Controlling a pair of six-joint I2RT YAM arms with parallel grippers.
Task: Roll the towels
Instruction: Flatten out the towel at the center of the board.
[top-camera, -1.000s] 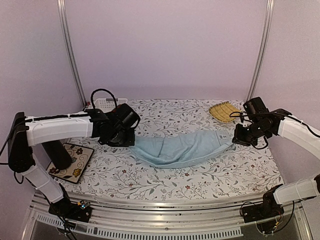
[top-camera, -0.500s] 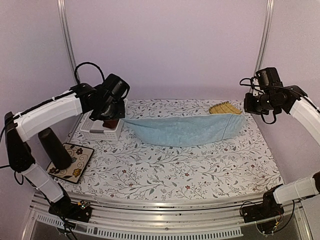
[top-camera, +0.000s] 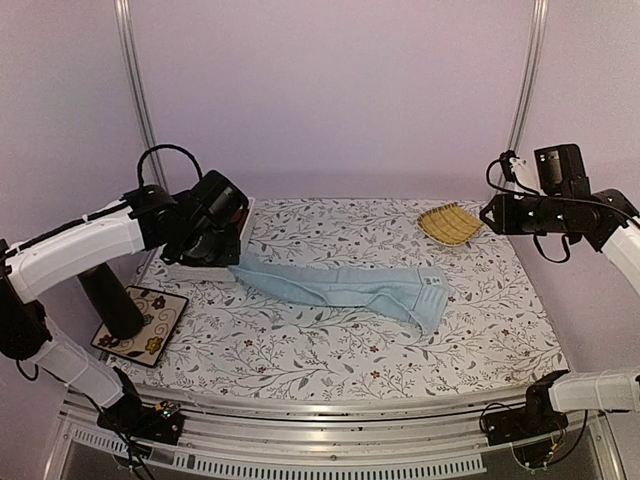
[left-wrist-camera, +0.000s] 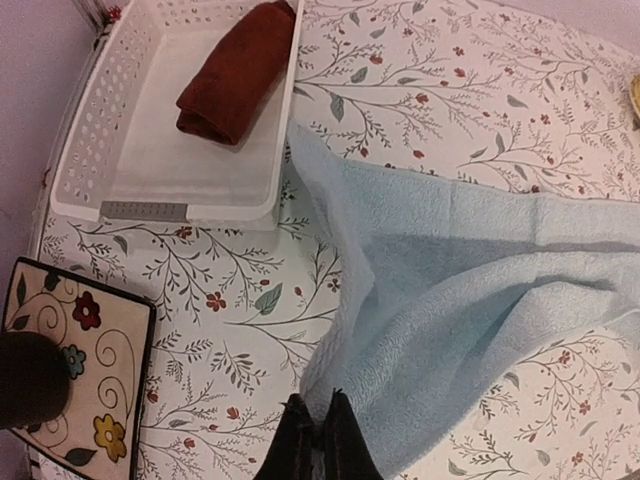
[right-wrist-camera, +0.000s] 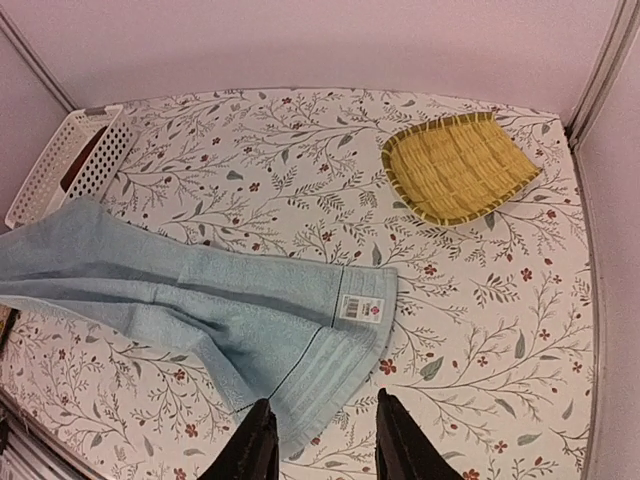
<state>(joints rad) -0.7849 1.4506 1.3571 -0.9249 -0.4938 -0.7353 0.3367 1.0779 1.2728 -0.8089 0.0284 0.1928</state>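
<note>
The light blue towel (top-camera: 350, 285) lies crumpled lengthways across the middle of the table, its labelled right end (right-wrist-camera: 345, 330) flat on the cloth. My left gripper (top-camera: 215, 248) is shut on the towel's left end (left-wrist-camera: 340, 370) and holds it well above the table, next to the basket. My right gripper (right-wrist-camera: 322, 410) hangs open and empty, high above the towel's right end (top-camera: 425, 300). The dark red towel (left-wrist-camera: 238, 72) lies rolled inside the white basket (left-wrist-camera: 140, 210).
A yellow woven mat (top-camera: 450, 222) sits at the back right. At the left edge a flowered tile (top-camera: 140, 325) carries a dark cylinder (top-camera: 105, 300). The white basket (right-wrist-camera: 60, 165) stands at the back left, close to my left arm.
My right gripper has opened and let the towel's right end fall to the table. My left gripper has moved up with the left end.
</note>
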